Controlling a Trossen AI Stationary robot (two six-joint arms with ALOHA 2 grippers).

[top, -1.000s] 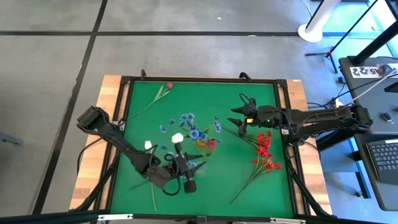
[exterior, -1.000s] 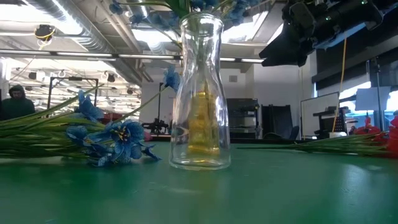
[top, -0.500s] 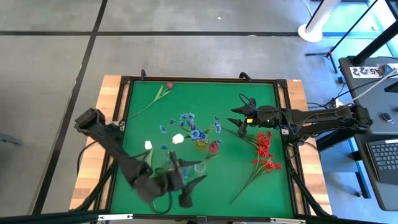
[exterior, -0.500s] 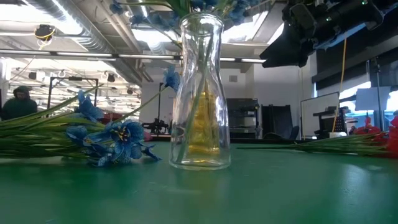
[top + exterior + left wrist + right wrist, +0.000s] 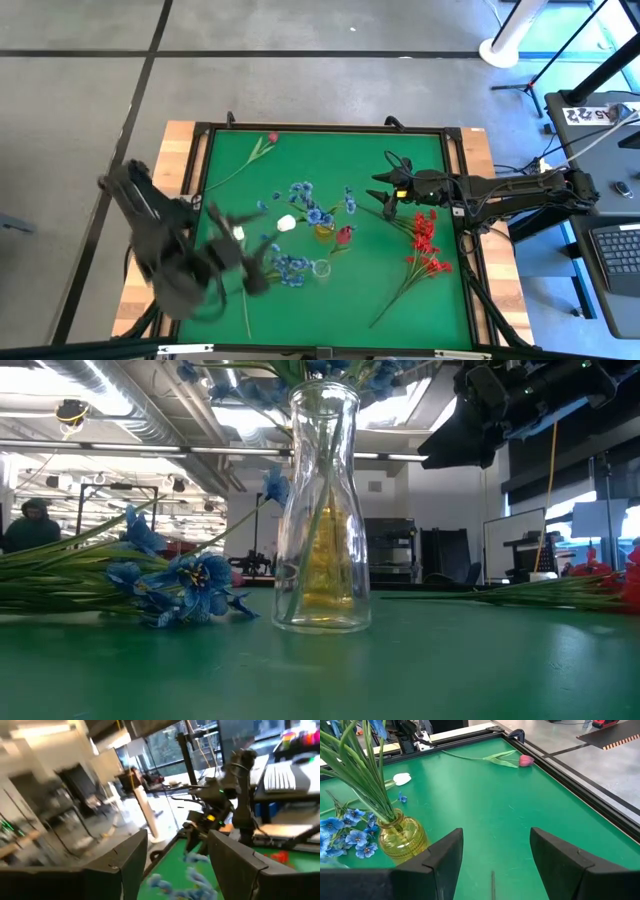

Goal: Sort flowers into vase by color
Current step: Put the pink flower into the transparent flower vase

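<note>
Light: bright, even, from ceiling strips at the low view's upper left.
Blur: left arm (image 5: 165, 250) smears in the high view; left wrist view streaks throughout.
Glare: highlights on the clear vase (image 5: 322, 510).
Shadows: soft, faint.

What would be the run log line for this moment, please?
left gripper: open, empty, near blue flowers | right gripper: open, empty, waiting | yellow vase: holds stems

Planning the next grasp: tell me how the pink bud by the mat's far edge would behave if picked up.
The pink bud probably weighs little; its stem is thin. It may droop from one end. Lying flat, it looks hard to pinch.
</note>
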